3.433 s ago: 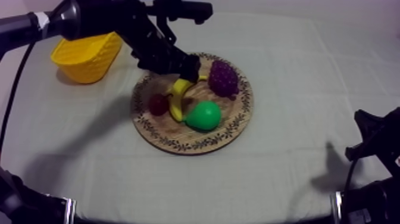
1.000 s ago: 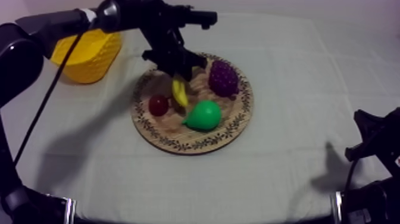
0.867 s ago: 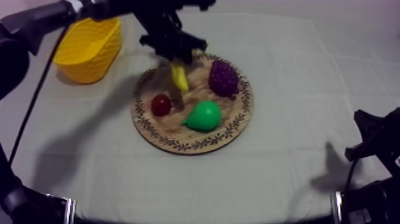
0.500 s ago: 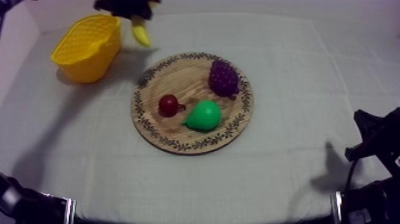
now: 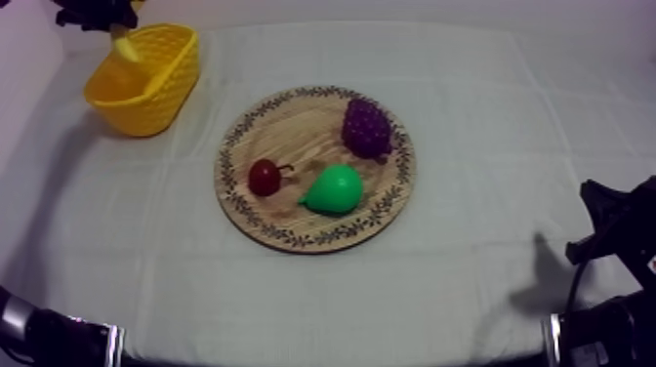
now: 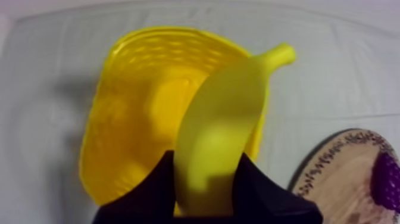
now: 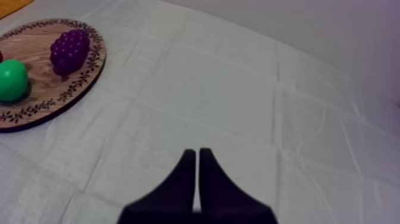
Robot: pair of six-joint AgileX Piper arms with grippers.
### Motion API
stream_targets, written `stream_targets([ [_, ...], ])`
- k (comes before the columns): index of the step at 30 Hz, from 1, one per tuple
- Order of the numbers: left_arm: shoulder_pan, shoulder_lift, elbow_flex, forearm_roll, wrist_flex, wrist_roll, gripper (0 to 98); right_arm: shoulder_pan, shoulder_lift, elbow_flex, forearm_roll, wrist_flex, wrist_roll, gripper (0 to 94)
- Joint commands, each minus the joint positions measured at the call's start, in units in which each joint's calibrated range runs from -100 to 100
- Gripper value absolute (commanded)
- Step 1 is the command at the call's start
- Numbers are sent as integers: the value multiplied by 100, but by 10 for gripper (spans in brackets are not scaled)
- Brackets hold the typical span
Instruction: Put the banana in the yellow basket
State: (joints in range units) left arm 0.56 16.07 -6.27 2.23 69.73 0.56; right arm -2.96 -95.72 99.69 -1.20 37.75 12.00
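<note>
From above, the left jaws sit at the bench's far left corner, over the far rim of the yellow basket [image 5: 146,93]. The banana [image 5: 122,44] hangs from them, its lower end pointing down into the basket's open mouth. The round wooden board [image 5: 293,129] lies in the middle of the bench, well apart from the basket. It carries the grapes [image 5: 367,127] on its far right side, the pear [image 5: 334,188] toward the near side and the small red fruit [image 5: 264,177] just left of the pear. The right arm [image 5: 613,234] rests low at the bench's near right corner.

In the left wrist view, the left jaws are closed round the banana [image 6: 220,137], a black finger [image 6: 149,193] pressed against each side of its thick end. The fruit stands up between them with its stem end away from the camera. Beneath it is the basket [image 6: 128,119], and the banana is held over the opening rather than lying inside. Beside the basket, the board's patterned rim [image 6: 324,164] and part of the grapes [image 6: 387,179] show.

In the right wrist view, the right jaws are closed on nothing, their fingers [image 7: 187,179] lying together as a narrow wedge over bare cloth. Well away from them is the board [image 7: 33,47] with the grapes [image 7: 70,50] and the pear [image 7: 12,80] on it.
</note>
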Motion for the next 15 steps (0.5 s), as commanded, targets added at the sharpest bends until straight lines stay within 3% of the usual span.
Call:
stream_targets([
  [1,-88,205,23,-1,-40,-32,208,-2,-3,-3,-4,-1,1,2],
  [15,-216,1255,-300,-20,-254,-115,207,-9,-3,-3,-4,-1,-1,2],
])
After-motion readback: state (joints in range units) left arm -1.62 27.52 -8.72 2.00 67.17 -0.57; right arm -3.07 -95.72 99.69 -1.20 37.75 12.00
